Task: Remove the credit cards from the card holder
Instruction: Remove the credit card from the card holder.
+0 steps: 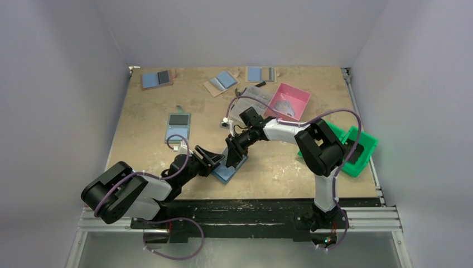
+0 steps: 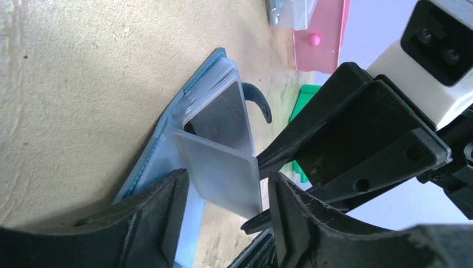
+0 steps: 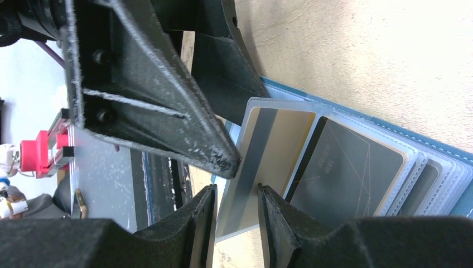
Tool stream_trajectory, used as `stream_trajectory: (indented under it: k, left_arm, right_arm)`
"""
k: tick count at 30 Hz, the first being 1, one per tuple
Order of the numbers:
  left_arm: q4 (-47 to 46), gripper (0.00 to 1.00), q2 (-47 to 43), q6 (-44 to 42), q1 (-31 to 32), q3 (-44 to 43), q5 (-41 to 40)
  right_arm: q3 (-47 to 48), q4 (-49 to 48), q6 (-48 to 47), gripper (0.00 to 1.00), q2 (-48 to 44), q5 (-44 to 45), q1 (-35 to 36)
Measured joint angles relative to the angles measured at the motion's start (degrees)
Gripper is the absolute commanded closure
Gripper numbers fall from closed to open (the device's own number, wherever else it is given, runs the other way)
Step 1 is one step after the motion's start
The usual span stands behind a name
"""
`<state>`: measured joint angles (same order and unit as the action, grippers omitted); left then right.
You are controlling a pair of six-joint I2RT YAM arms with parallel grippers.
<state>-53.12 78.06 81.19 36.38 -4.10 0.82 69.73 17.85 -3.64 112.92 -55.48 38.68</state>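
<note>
The card holder (image 1: 227,170) lies open on the table near the front edge, its blue cover (image 2: 167,134) under a stack of clear sleeves. A dark credit card (image 3: 351,167) sits in one sleeve. A beige credit card with a grey stripe (image 3: 268,151) sits in the sleeve beside it. My left gripper (image 2: 226,223) is open, and a clear sleeve flap (image 2: 223,173) stands up between its fingers. My right gripper (image 3: 237,223) is open too, its fingers either side of the striped card's sleeve edge with a gap showing. Both grippers meet over the holder, the left (image 1: 215,160) and the right (image 1: 234,151).
A blue holder with a black panel (image 1: 178,127) lies to the left. Three more holders (image 1: 157,78) (image 1: 222,82) (image 1: 261,73) lie along the back. A pink tray (image 1: 295,100) and a clear plastic box sit behind the right arm, and a green bin (image 1: 357,151) at the right edge.
</note>
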Motion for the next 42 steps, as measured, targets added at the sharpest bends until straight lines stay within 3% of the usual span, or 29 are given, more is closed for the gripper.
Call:
stream_trajectory:
  k: [4, 19, 24, 29, 35, 42]
  left_arm:
    - [0.1, 0.54, 0.5, 0.5, 0.0, 0.0, 0.0]
    - [4.2, 0.56, 0.4, 0.7, 0.0, -0.2, 0.0]
    - [7.6, 0.85, -0.9, 0.5, 0.0, -0.5, 0.0]
    - [12.7, 1.0, -2.7, -1.5, -0.2, -1.3, -0.2]
    - [16.2, 1.0, -4.0, -10.8, -0.3, -3.8, 0.3]
    - [18.7, 1.0, -5.7, -31.3, -0.4, -9.7, 6.3]
  right_arm:
    - [0.1, 1.1, -1.3, 0.6, 0.0, -0.9, 0.1]
    - [2.0, 7.5, -8.7, 0.59, 0.0, -1.4, 2.7]
    - [2.7, 8.9, -9.9, 0.6, 0.0, -2.6, 3.2]
    - [3.8, 9.8, -11.4, 0.6, -0.1, -2.5, 2.6]
    - [3.8, 9.6, -11.5, 0.61, -0.3, -2.2, -0.2]
    - [3.8, 8.7, -11.4, 0.62, -2.1, -2.8, -3.0]
